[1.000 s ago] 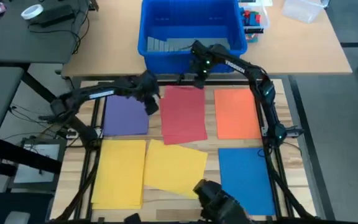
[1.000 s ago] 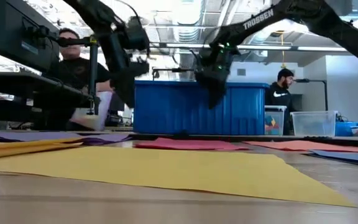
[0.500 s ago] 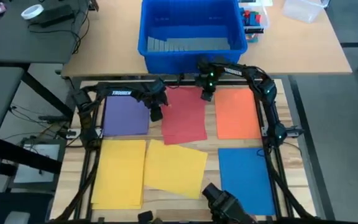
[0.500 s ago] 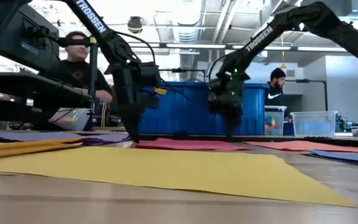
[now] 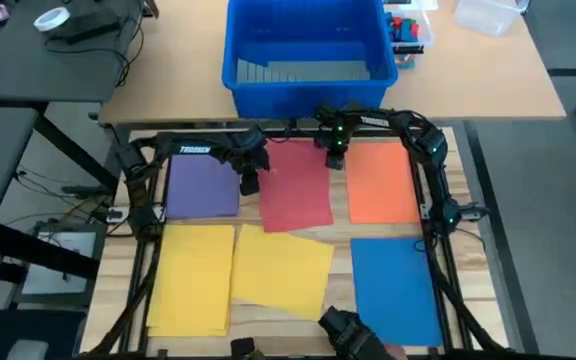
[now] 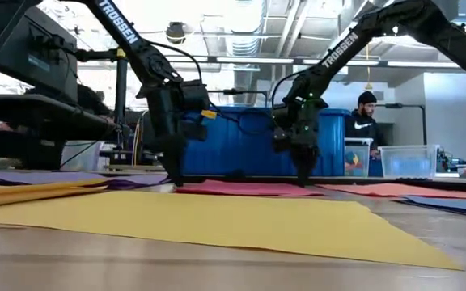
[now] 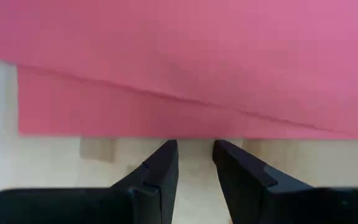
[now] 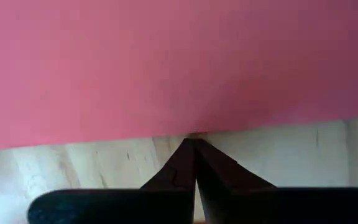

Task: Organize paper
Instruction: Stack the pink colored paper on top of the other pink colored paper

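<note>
Now both hands [image 5: 251,183] [image 5: 334,158] touch the red paper [image 5: 298,190].

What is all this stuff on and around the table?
red paper: 2 or more, red, middle of far row
purple paper: 1, purple, far left
orange paper: 1, orange, far right
yellow paper: 2 or more, yellow, near left, overlapping
blue paper: 1, blue, near right
bin: 1, blue, beyond the sheets
person: 1, dark top, background
left gripper: fingers slightly apart at red paper's left edge
right gripper: fingers together at its right edge
</note>
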`<state>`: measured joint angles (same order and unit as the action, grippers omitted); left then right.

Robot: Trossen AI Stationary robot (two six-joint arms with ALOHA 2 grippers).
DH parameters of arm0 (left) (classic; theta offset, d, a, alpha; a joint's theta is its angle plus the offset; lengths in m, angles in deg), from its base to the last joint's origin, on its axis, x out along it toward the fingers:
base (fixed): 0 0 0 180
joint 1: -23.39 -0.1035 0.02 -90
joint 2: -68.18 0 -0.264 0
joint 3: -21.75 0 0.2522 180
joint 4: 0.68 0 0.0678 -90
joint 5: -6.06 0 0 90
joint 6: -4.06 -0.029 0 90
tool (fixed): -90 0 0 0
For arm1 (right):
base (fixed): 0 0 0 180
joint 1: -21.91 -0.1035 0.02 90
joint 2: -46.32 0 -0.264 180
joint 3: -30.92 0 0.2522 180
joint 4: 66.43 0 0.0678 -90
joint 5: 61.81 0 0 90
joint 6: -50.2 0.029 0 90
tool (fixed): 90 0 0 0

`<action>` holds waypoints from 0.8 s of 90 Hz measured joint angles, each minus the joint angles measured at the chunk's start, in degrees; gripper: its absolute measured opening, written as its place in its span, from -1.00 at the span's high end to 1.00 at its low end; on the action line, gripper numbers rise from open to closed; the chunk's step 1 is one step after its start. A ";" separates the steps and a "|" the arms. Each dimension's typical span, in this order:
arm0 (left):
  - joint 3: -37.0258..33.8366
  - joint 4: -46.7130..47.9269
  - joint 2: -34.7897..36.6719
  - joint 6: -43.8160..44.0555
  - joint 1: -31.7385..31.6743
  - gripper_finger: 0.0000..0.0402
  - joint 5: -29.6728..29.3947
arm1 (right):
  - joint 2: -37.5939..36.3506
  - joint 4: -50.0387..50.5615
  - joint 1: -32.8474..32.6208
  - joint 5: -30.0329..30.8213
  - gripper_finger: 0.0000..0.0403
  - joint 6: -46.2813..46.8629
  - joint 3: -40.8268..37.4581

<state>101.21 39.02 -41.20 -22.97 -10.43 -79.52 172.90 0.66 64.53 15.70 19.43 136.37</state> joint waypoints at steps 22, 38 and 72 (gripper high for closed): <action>0.14 -3.94 -0.15 -1.95 0.00 0.54 -0.01 | 0.11 -0.83 -1.44 0.31 1.00 -1.32 0.05; 0.19 -4.26 -0.15 -2.96 0.00 0.54 -0.13 | -0.85 -0.80 -1.25 0.37 1.00 -4.68 0.04; 0.19 3.28 4.13 2.36 0.02 0.54 -0.12 | -5.67 3.12 0.27 -2.34 1.00 -2.20 -0.34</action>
<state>101.39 42.30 -37.07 -20.61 -10.41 -79.64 167.24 3.78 64.80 13.37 17.24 136.04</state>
